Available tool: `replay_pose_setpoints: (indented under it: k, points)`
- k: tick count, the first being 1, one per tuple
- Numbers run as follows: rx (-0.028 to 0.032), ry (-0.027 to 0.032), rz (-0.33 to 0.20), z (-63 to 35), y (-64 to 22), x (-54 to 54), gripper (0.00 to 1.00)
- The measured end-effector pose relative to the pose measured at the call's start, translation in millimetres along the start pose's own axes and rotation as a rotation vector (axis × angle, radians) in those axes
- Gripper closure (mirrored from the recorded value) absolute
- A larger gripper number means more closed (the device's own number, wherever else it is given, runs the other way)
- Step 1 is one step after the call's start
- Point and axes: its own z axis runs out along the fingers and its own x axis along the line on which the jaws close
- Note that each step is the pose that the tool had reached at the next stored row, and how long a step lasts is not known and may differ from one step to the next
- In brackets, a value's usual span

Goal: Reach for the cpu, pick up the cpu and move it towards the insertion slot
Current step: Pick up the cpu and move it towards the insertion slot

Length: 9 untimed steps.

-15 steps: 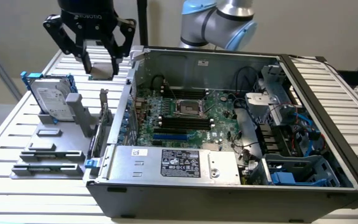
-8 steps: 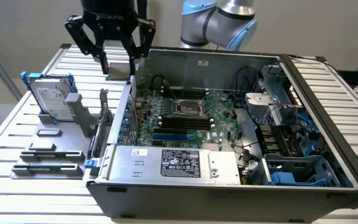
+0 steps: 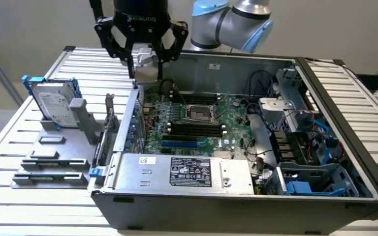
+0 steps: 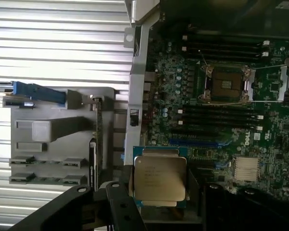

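The cpu [image 4: 160, 180] sits gripped in your hand [image 3: 145, 69]; the insertion slot [image 3: 201, 114] lies lower, toward the exterior view's right.

Arm [image 3: 232, 19]: silver tubes, pale blue joint caps.
Gripper [image 3: 147, 63]: black linkage fingers, white lettering on black body.

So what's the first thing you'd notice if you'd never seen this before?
Probably the big open computer case with its green circuit board full of tiny parts. Right above its back corner, at the exterior view's left, hangs the black pincer, holding a small silvery square chip. The square socket sits in the middle of the board, with nothing in it.
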Motion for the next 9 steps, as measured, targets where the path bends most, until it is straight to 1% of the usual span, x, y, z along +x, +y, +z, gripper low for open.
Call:
replay_pose_setpoints:
  k: [6,9]
  points:
    - [0.0,0.0001,0.0,-0.6,0.6,-27.3,0.45]
    - [0.0,0.0001,0.0,-0.8,2.3,-41.0,0.45]
